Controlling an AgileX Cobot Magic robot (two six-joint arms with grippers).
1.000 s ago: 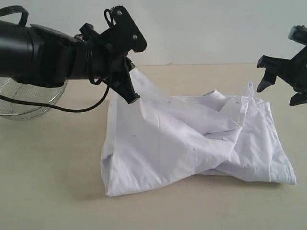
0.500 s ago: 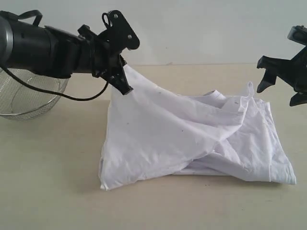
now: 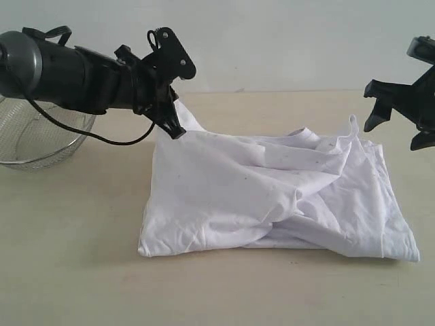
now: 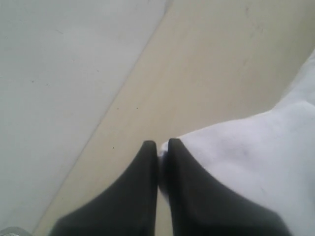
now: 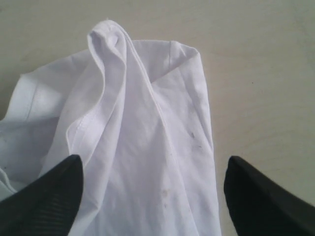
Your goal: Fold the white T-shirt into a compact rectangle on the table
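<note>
Sitting at the nine o'clock edge of the exterior view, a wire-mesh bowl [image 3: 34, 139] rests on the table [image 3: 68, 272], partly hidden behind the black left arm [image 3: 68, 75], under which a thin black cable [image 3: 102, 139] sags. The left gripper [image 3: 175, 130] points down toward five o'clock, its jaws pinched together on a corner of the white T-shirt [image 3: 272, 197]. That corner, at the garment's ten o'clock, is lifted off the surface into a small peak. The left wrist view shows the same clamp close up: the two dark fingers of the left gripper [image 4: 158, 147] meet with a sliver of white cloth [image 4: 246, 167] caught between them. The rest of the shirt lies crumpled in the middle of the table, plain side up, with loose folds crossing it and a raised ridge near its one o'clock edge. At the shirt's two o'clock the right gripper [image 3: 393, 134] hangs in the air with its jaws spread wide, holding nothing and clear of the cloth. In the right wrist view its fingertips [image 5: 49, 191] frame the bunched fabric [image 5: 147, 123] lying below.
</note>
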